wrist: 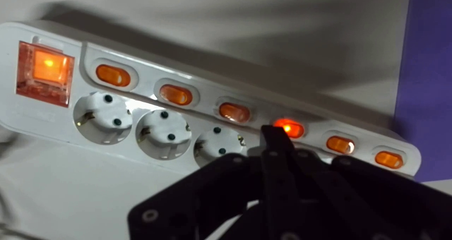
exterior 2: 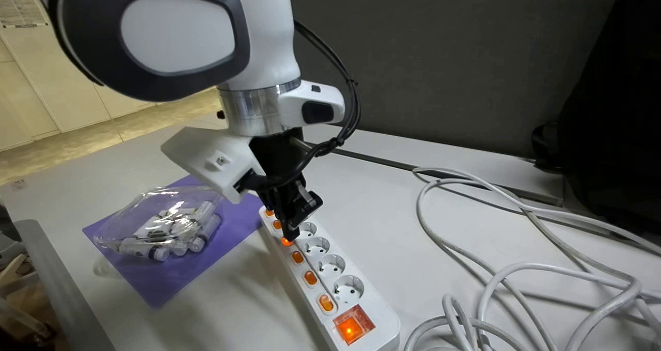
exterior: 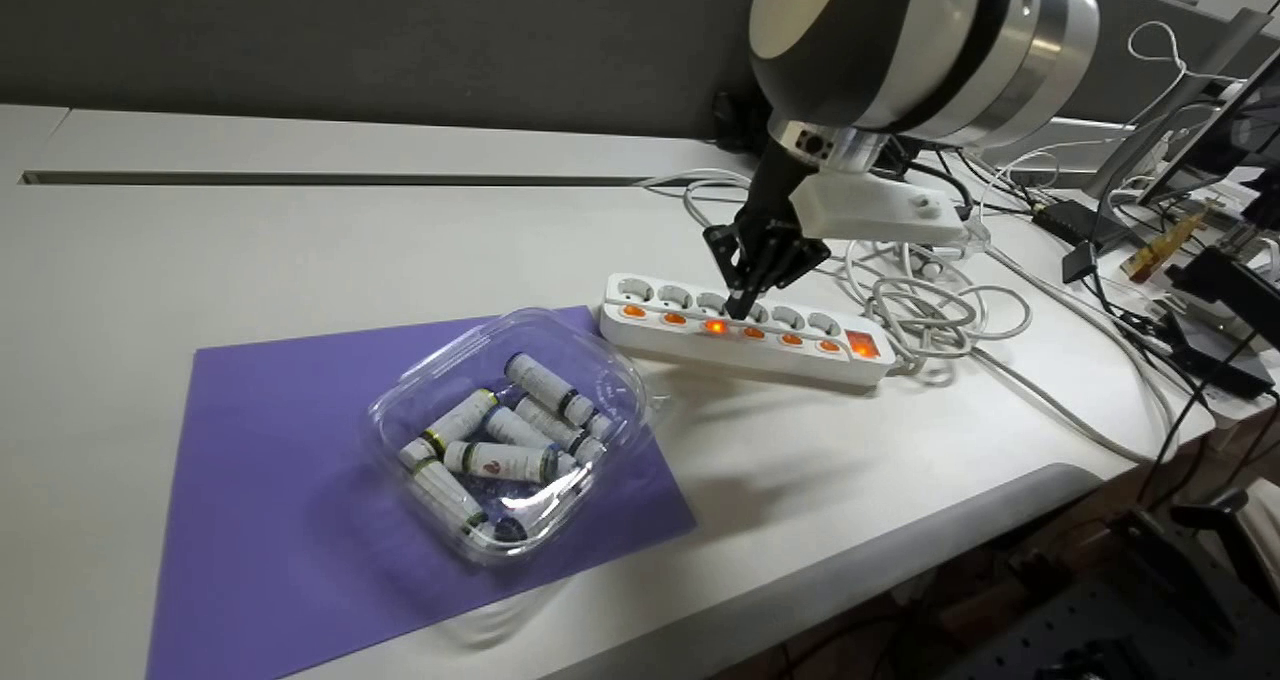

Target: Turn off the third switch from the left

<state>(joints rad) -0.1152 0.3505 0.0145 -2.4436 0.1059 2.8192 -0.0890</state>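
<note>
The long white power strip (exterior: 690,345) lies on the table; it also shows in an exterior view (exterior 2: 379,317) and in the wrist view (wrist: 39,115). The third switch from the left (exterior: 716,327) is orange-red and brightly lit; it also shows in an exterior view (exterior 2: 287,242) and in the wrist view (wrist: 291,127). The matching orange switches beside it look unlit. My gripper (exterior: 740,305) points down with fingertips together and nothing held. In the wrist view the black fingertips (wrist: 277,132) overlap the lit switch's near edge; I cannot tell whether they touch it.
A larger lit square switch (exterior: 862,345) is at the strip's cable end. White cables (exterior: 925,310) lie coiled beside it. A clear plastic container (exterior: 510,430) with several small tubes stands on a purple sheet (exterior: 270,480). A dark grey partition (exterior: 350,40) stands behind the table.
</note>
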